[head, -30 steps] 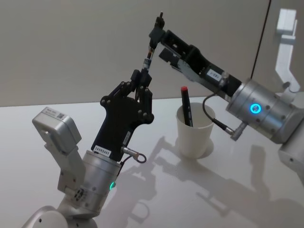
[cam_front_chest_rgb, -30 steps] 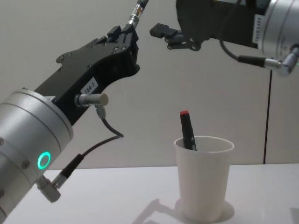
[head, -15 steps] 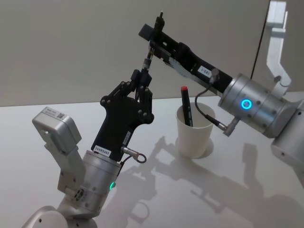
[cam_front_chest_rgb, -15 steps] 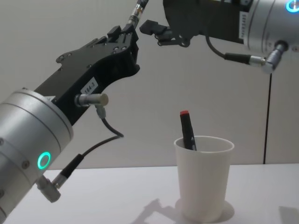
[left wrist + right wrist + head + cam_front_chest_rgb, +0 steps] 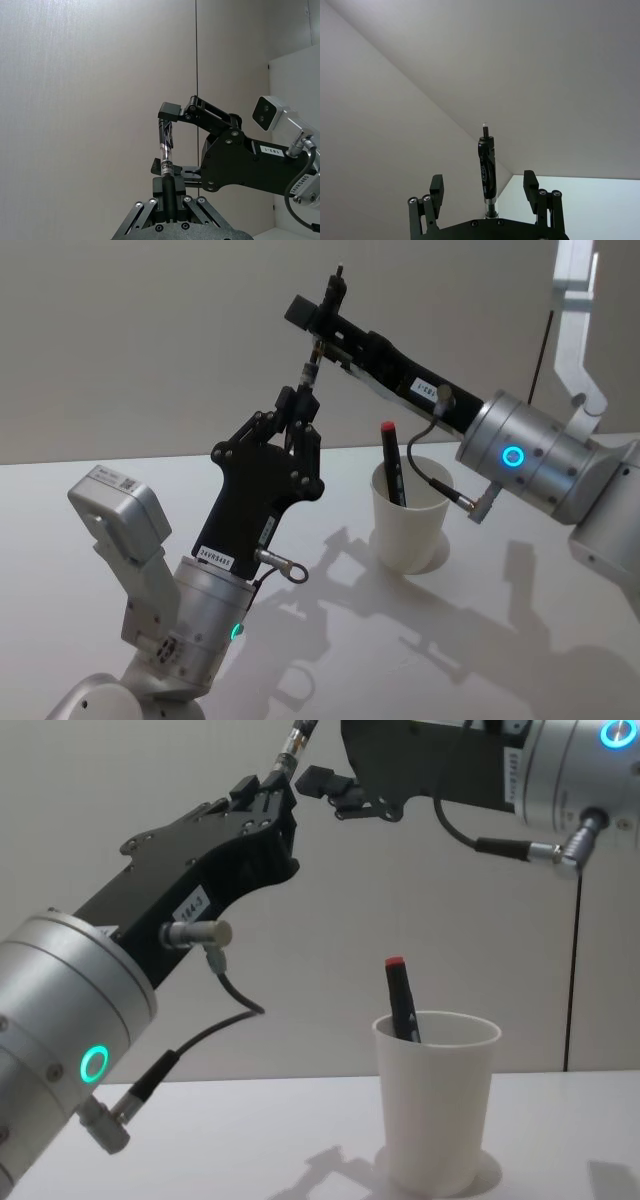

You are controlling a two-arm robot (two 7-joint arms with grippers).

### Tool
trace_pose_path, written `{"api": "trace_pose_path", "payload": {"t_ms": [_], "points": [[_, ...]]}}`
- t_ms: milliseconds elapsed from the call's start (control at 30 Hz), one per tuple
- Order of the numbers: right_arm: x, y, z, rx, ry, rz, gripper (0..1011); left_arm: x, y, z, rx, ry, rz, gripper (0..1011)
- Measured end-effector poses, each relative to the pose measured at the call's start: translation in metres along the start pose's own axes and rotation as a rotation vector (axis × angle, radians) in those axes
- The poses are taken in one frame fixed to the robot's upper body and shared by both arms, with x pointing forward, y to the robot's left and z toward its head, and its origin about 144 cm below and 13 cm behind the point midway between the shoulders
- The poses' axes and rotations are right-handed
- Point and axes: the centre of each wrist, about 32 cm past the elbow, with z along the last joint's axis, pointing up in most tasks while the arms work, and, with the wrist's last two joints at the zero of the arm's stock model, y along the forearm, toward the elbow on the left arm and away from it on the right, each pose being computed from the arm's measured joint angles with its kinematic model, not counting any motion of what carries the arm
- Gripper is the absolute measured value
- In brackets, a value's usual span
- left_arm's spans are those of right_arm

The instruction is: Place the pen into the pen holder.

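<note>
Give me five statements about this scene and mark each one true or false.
1. The left gripper is shut on a pen. True.
2. The cup lies on its side. False: it stands upright on the table.
3. A red-capped pen stands in the cup. True.
4. The right gripper is clamped on the held pen. False: its jaws are open, one on either side of it.
5. The held pen is inside the cup. False: it is up in the air, above the table.
</note>
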Motion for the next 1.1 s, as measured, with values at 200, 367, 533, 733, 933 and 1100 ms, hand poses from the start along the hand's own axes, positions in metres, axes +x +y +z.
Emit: {"api": "trace_pose_path", "payload": {"t_ms": [200,367,533,733,933,1100], "points": [[0.0002,0.0006,0.0008,-0.004,-0.015,-0.004,1001,0.0,0.0,0.0,0.0,0.0,0.0,133],[0.0003,0.0009,0.001,-0.005,-0.021,-0.005,1001,0.0,0.0,0.0,0.0,0.0,0.0,133],[0.0004,0.0012,0.0007,-0.005,-0.023,-0.006,1001,0.0,0.0,0.0,0.0,0.0,0.0,133],[0.0005,0.0015,0.0006,-0.006,-0.023,-0.006,1001,0.0,0.0,0.0,0.0,0.0,0.0,133],[0.0006,0.0016,0.0004,-0.006,-0.023,-0.007,929,0.0,0.0,0.0,0.0,0.0,0.0,133],[0.0006,0.0017,0.0003,-0.006,-0.022,-0.007,812,0.0,0.0,0.0,0.0,0.0,0.0,133]]}}
